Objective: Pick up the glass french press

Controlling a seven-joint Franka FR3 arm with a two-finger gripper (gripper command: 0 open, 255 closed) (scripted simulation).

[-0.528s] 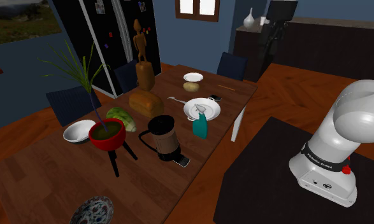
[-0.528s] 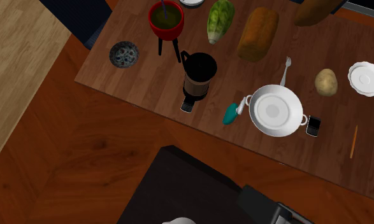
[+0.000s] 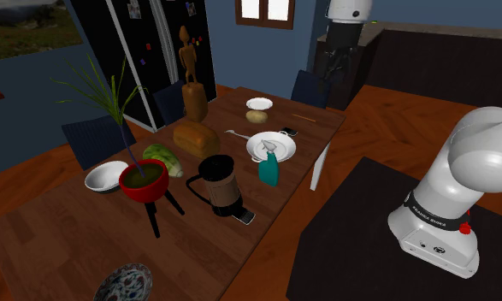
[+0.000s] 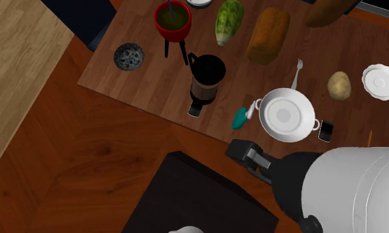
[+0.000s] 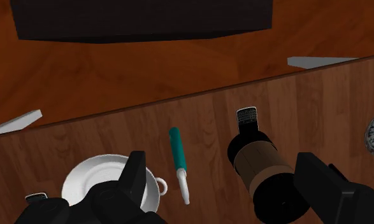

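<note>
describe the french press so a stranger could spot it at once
Find the long wooden table. Between the red planter on black legs and the teal spray bottle stands the french press. It is the only tall cylinder, brownish with a black lid and handle.

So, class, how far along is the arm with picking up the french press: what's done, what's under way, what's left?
Done: only the approach. The gripper hangs open high above the table. Under way: lining up, since the french press lies below the gap between the fingers, nearer one of them. It stands untouched on the table. Left: centre over it, descend, close on it and lift.
</note>
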